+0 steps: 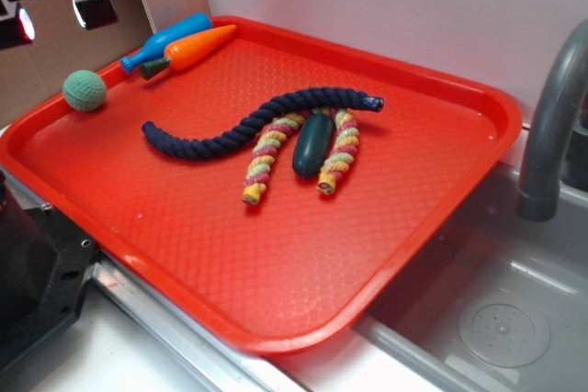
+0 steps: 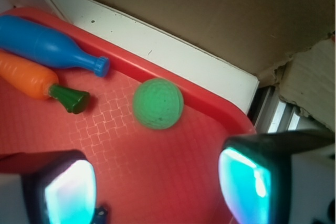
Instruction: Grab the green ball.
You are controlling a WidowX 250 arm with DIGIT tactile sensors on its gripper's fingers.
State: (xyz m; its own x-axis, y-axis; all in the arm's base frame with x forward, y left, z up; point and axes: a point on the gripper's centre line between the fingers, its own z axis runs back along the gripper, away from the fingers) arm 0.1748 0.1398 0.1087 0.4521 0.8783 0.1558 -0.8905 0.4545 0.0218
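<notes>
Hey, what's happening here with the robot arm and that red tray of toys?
A robot arm is going after the green ball, which sits near a corner of the red tray, close to the blue bottle and the orange carrot. The gripper hovers above the ball with its jaws open, holding nothing. The ball is not yet between them. Mid-tray lie a dark blue rope, a multicoloured braided rope and a dark green oblong toy, all untouched.
</notes>
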